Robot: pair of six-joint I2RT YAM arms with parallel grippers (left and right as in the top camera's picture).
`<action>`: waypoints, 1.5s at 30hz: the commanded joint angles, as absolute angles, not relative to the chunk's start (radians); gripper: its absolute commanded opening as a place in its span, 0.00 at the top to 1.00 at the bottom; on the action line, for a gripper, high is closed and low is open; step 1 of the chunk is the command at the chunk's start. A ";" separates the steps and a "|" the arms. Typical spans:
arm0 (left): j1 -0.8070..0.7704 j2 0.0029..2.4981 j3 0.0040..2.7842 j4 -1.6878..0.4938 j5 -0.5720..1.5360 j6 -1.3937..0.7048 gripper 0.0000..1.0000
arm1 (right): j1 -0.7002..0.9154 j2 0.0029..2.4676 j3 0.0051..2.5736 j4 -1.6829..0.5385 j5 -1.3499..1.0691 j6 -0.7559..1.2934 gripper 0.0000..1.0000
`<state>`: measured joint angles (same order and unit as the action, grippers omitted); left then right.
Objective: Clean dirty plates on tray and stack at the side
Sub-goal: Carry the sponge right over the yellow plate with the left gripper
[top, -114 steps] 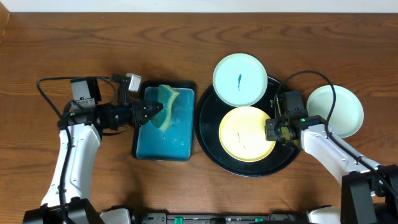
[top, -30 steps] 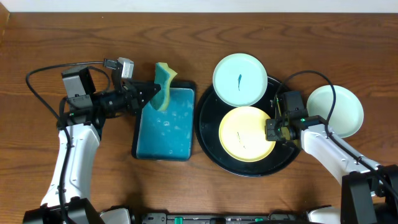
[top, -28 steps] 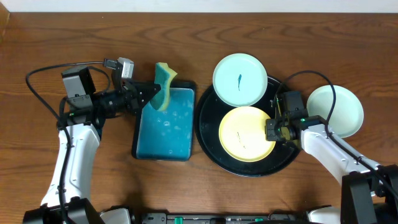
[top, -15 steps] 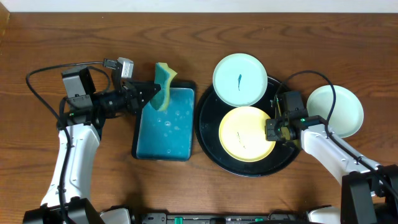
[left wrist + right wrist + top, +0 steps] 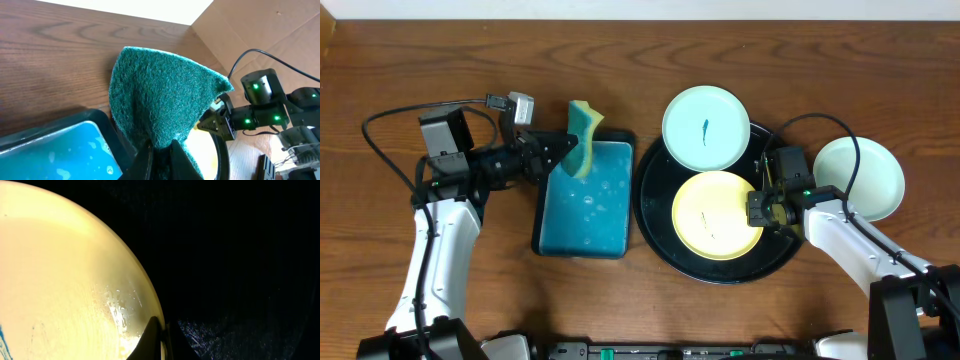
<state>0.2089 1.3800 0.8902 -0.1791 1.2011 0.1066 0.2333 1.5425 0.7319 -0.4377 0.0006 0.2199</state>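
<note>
"Since the pale yellow round shallow plate [image 5: 718, 214] looks next for wiping, where does it lie?"

"Flat in the near half of the large round black tray [image 5: 655, 232], with faint dark marks on its face. A pale mint-white round plate [image 5: 706, 128] with a blue-green smear overlaps the tray's far rim. A second mint plate [image 5: 865, 175] sits off the tray on the brown wooden table [image 5: 440, 290], to the right."

"Who has hold of it?"

"The right gripper [image 5: 757, 212]. Its jaws are pinched together on the yellow plate's right-hand edge, where the wrist view shows droplets."

"How will it handle?"

"I'd judge it light, stiff and slick where wet, and likely to chip if dropped. The rim is the only place to pinch, and so shallow a lip gives little purchase. Better to pin it against the tray during the wipe."

"And the other arm?"

"The left gripper [image 5: 563, 160] is clamped on a soft teal-and-yellow sponge [image 5: 584, 140]. It holds the sponge up over the far end of the rectangular black tray with the wet teal inside [image 5: 582, 200]. The sponge bends in the grip, so it should mould to the plate."
</note>
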 commanded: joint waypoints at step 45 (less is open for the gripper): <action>-0.434 1.456 0.886 -0.392 -0.495 -0.241 0.93 | 0.239 1.534 0.723 -0.438 0.055 0.239 0.99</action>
